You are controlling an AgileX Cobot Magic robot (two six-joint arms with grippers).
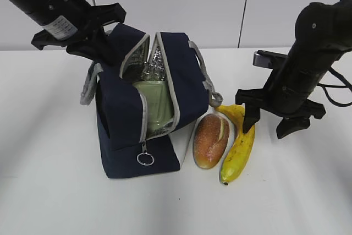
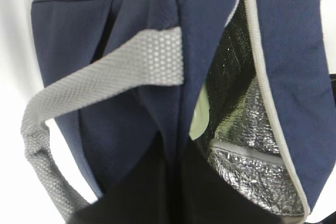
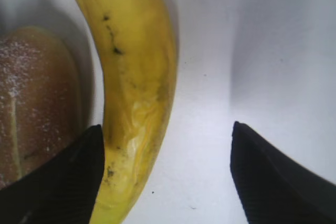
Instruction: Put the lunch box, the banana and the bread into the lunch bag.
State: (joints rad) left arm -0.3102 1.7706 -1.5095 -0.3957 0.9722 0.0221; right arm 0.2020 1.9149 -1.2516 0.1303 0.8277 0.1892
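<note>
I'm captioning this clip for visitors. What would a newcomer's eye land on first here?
The tall navy-blue fabric lunch bag stands left of centre, gaping open, with the sage-green-lidded lunch box inside against the silver lining. Right of it, on the white table, the golden-brown bread roll and the yellow banana lie side by side. The open right gripper is at the banana.

Lunch bag (image 1: 137, 119) left, bread (image 1: 210, 140) and banana (image 1: 237, 147) right, all on the bench (image 1: 49, 191).
The lunch box (image 1: 154, 105) sits inside the bag; the bread lies between bag and banana, close to the banana.
</note>
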